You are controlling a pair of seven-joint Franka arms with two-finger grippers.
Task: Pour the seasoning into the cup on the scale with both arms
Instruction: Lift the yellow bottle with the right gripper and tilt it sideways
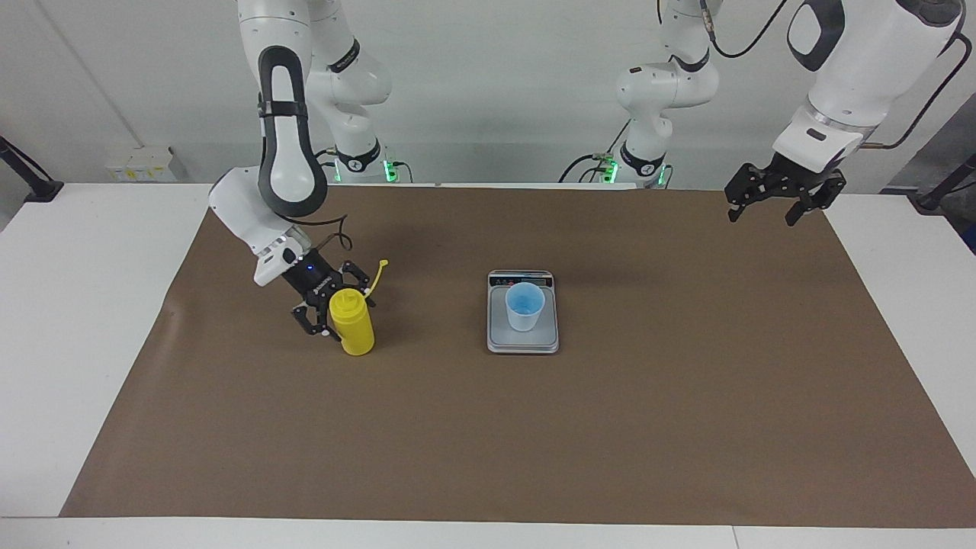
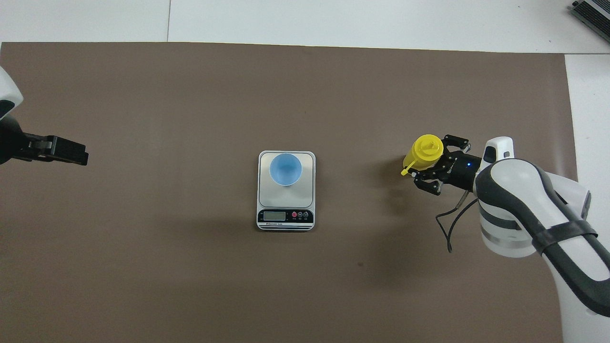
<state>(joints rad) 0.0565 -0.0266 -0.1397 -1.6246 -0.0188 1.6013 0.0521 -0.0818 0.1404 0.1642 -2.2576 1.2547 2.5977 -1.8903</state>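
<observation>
The yellow seasoning bottle stands upright on the brown mat toward the right arm's end of the table; it also shows in the overhead view. My right gripper is low beside it, open, with one finger on each side of the bottle's upper part. The light blue cup stands empty on the silver scale at mid-table; cup and scale also show from overhead. My left gripper is open and empty, waiting in the air over the mat at its own end.
A brown mat covers most of the white table. The scale's display strip faces the robots. A black cable hangs from the right wrist.
</observation>
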